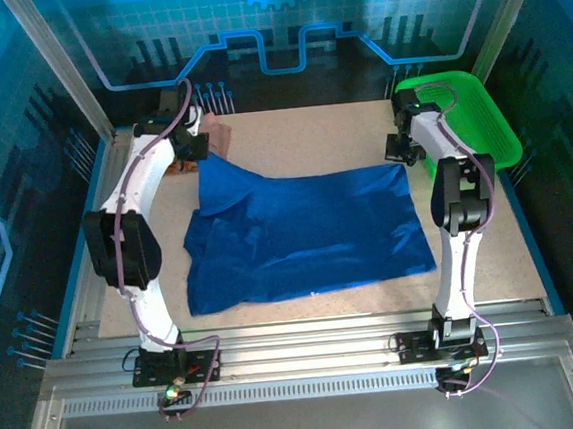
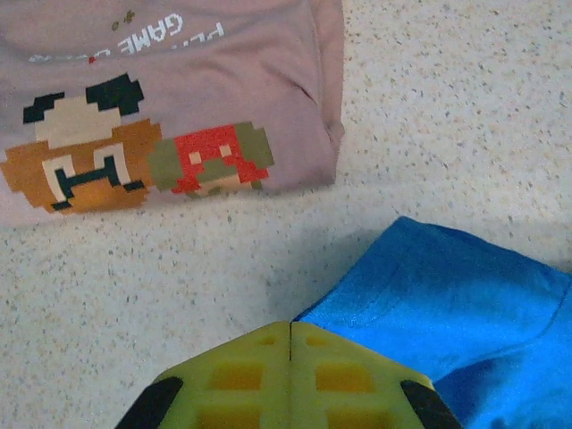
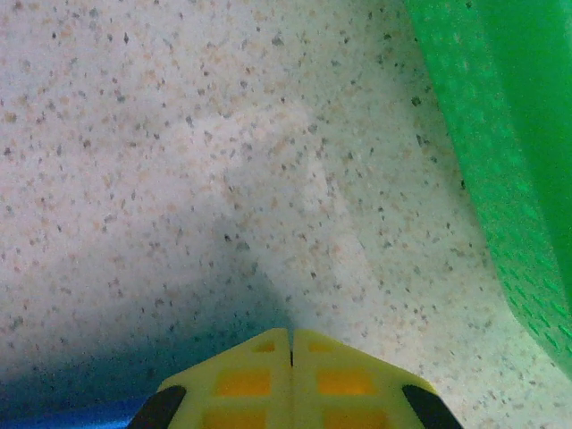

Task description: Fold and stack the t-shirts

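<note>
At the far left of the speckled beige table (image 1: 299, 133) lies the folded pale pink cotton t-shirt with pixel cartoon faces (image 2: 179, 98), and just beside it the left gripper (image 2: 290, 332) has its yellow fingers pressed together on a raised corner of the large royal-blue cloth t-shirt (image 1: 308, 233), which spreads rumpled across the middle. At that shirt's far right corner the right gripper (image 3: 290, 338) is likewise fully closed; whether it pinches the cloth I cannot tell, and the green plastic mesh basket (image 1: 479, 117) stands just to its right.

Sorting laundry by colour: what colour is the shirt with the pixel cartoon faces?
The shirt is pale pink; the left wrist view shows it best.
</note>
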`<control>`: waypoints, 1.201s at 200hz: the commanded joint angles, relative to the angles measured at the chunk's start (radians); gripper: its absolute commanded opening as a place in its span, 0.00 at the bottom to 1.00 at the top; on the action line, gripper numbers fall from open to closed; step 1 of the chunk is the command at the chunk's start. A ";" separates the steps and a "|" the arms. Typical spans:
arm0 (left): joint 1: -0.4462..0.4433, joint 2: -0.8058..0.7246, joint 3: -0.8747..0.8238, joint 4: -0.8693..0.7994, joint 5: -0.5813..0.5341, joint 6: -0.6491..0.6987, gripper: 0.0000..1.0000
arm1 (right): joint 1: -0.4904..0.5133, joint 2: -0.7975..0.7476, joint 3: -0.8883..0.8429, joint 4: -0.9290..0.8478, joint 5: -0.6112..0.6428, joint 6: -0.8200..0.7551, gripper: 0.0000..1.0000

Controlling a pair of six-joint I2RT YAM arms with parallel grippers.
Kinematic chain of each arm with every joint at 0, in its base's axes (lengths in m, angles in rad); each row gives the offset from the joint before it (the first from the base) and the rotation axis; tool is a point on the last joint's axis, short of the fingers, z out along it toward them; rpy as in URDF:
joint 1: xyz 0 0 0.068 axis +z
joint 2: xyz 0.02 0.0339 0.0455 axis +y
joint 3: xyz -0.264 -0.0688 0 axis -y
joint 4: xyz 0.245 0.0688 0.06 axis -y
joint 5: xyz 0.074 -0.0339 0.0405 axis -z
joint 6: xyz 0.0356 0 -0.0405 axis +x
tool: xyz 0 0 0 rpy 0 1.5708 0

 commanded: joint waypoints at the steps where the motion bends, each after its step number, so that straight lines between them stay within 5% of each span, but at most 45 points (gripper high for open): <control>1: -0.015 -0.121 -0.106 0.029 0.035 -0.001 0.00 | -0.011 -0.079 -0.069 0.036 -0.006 -0.025 0.00; 97: -0.069 -0.518 -0.559 -0.002 0.008 -0.204 0.00 | -0.017 -0.352 -0.426 0.082 -0.031 -0.037 0.00; 240: -0.213 -0.558 -0.822 -0.266 -0.172 -0.660 0.00 | -0.062 -0.551 -0.763 0.037 -0.070 0.051 0.00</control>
